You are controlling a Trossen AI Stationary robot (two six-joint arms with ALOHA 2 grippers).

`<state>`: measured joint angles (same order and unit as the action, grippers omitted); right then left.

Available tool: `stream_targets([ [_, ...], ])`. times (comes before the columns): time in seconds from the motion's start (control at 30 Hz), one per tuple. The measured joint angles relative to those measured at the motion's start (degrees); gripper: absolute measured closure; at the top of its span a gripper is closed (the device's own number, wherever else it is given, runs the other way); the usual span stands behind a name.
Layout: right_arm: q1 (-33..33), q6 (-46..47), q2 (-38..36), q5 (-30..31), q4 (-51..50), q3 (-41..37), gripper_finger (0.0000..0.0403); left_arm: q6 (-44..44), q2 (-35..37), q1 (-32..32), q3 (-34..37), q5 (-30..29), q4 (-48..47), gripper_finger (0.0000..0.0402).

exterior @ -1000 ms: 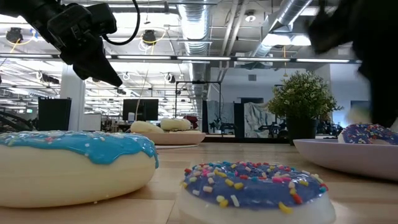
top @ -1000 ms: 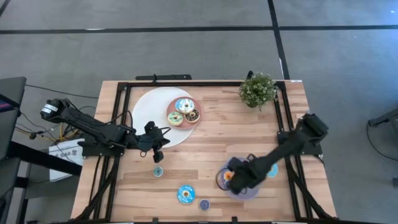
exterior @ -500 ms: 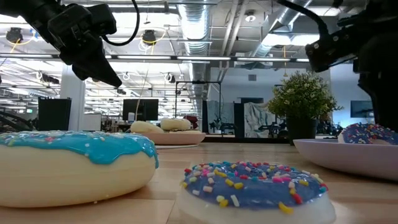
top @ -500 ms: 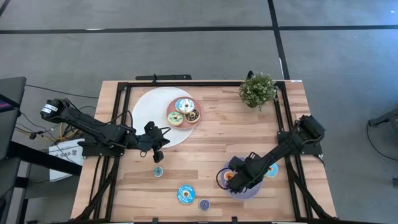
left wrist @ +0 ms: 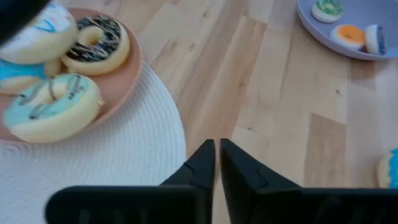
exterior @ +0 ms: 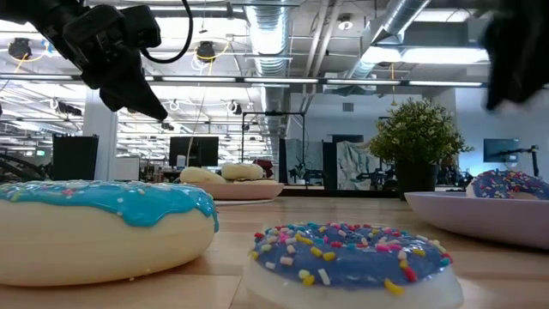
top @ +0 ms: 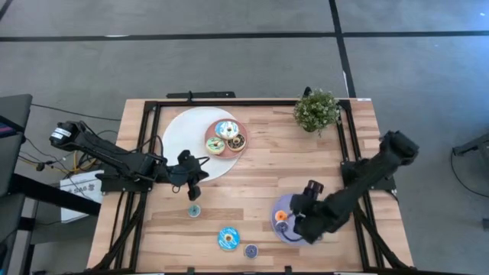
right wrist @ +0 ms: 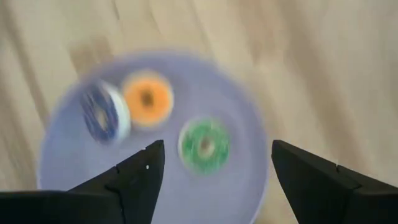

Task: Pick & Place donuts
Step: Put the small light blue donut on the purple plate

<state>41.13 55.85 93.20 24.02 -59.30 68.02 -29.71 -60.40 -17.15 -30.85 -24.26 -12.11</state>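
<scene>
In the high view my right gripper point(top: 300, 220) hangs open over the lavender plate point(top: 281, 231) near the table's front right. The right wrist view looks down between its spread fingers point(right wrist: 217, 147) onto that plate point(right wrist: 68, 162). A green donut point(right wrist: 204, 145) and an orange donut point(right wrist: 147, 98) lie flat there, and a purple-sprinkled donut point(right wrist: 106, 115) leans on its edge. My left gripper point(top: 193, 177) waits shut by the white mat point(top: 179, 141). A pink plate point(top: 225, 137) carries four donuts. A teal donut point(top: 194, 211), a blue donut point(top: 228, 238) and a small purple donut point(top: 250, 250) lie on the bare wood.
A potted plant point(top: 316, 109) stands at the far right of the table. A black frame point(top: 155, 114) runs along the table's sides. Bare wood lies between the two plates. In the low view the blue donut point(exterior: 103, 223) and the small purple donut point(exterior: 352, 257) sit close to the near edge.
My right gripper has risen above the lavender plate and drawn a little toward the table's right edge, so the plate's left part with the orange donut now shows. In the low view the arm has climbed almost out of the picture.
</scene>
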Motion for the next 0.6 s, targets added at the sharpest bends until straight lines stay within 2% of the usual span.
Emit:
stream_targets([
  [0.07, 2.2, -0.8, -3.0, 7.3, 3.3, -1.7, 0.0117, -1.2, 0.0, 0.0, 0.0, 1.3, 0.0, 0.0366],
  [0.13, 3.9, -1.5, -6.0, 11.7, 7.5, -5.6, 0.0117, -3.8, 0.0, 0.0, 0.0, 1.4, 0.0, 0.0336],
  [0.3, 4.5, -1.8, -14.6, 13.7, 16.8, -18.5, 0.0117, -5.5, 0.0, 1.5, 0.0, 0.9, 0.0, 0.0248],
  [0.4, 4.5, -0.5, -21.8, 18.4, 19.2, -25.2, 0.0117, -3.2, 0.0, 2.1, -0.1, 0.3, 0.0, 0.0205],
  [0.5, 4.6, -1.6, -30.3, 24.7, 23.9, -31.4, 0.0117, -1.2, 0.0, 1.9, -1.2, 0.7, 0.0, 0.0179],
  [0.6, 4.5, -4.9, -37.3, 27.6, 28.7, -36.9, 0.0117, -1.0, -0.2, 0.9, -3.2, 0.3, -1.8, 0.0172],
])
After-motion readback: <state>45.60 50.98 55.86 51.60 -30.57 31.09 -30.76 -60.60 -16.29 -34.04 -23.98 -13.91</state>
